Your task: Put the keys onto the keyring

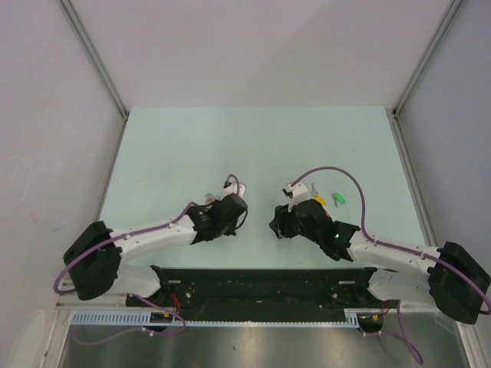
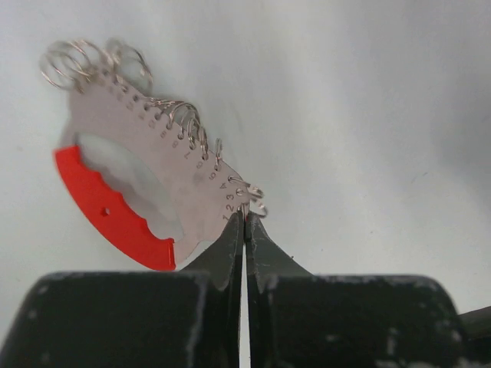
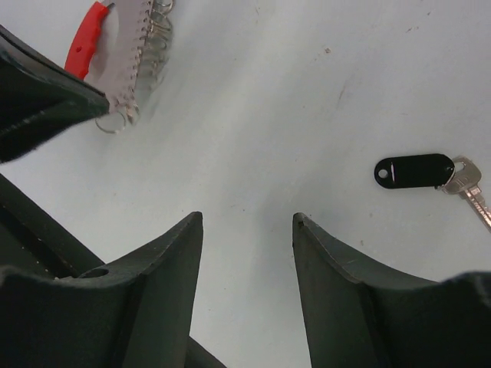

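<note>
My left gripper (image 2: 245,216) is shut on the narrow end of the keyring (image 2: 157,165), a flat silver plate with a red plastic arc (image 2: 107,208) and a row of small wire rings, held above the table. The keyring also shows at the top left of the right wrist view (image 3: 123,46). My right gripper (image 3: 248,218) is open and empty, above bare table. A black-headed key (image 3: 414,170) lies to its right. In the top view, a green key (image 1: 338,198) and a yellow one (image 1: 320,201) lie beside the right arm. The red key is partly in view.
In the top view both grippers, left (image 1: 244,217) and right (image 1: 275,224), face each other near the middle of the pale green table (image 1: 253,146). Grey walls close in the sides and back. A black rail (image 1: 253,284) runs along the near edge.
</note>
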